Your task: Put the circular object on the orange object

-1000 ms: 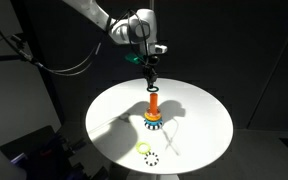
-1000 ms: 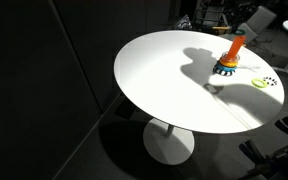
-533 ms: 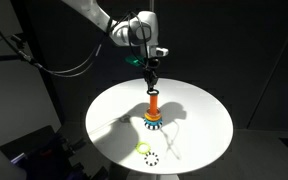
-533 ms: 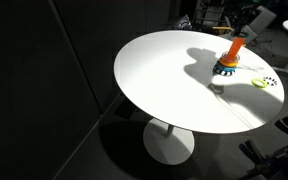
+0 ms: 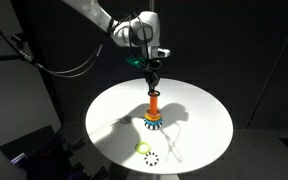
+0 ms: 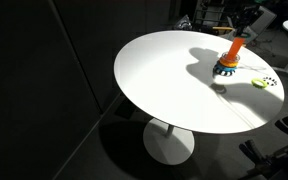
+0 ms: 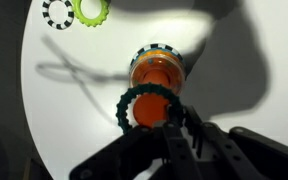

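Note:
The wrist view looks down on the orange peg [image 7: 156, 78], upright on its blue-and-yellow ringed base. My gripper [image 7: 174, 122] is shut on the rim of the dark green ring [image 7: 127, 98], which hangs directly over the peg's rounded top, with orange showing through its opening. In an exterior view the gripper [image 5: 152, 82] hangs just above the peg [image 5: 154, 104] near the middle of the round white table [image 5: 199, 115]. In the other exterior view the peg [image 6: 231, 52] stands at the table's far side, with the gripper mostly cut off above it.
A yellow-green ring [image 7: 91, 10] and a black-and-white dashed ring [image 7: 57, 12] lie flat on the table near its edge, also seen as the yellow-green ring [image 5: 144, 149] and the dashed ring [image 5: 151, 157]. The surroundings are dark, with cables behind the arm.

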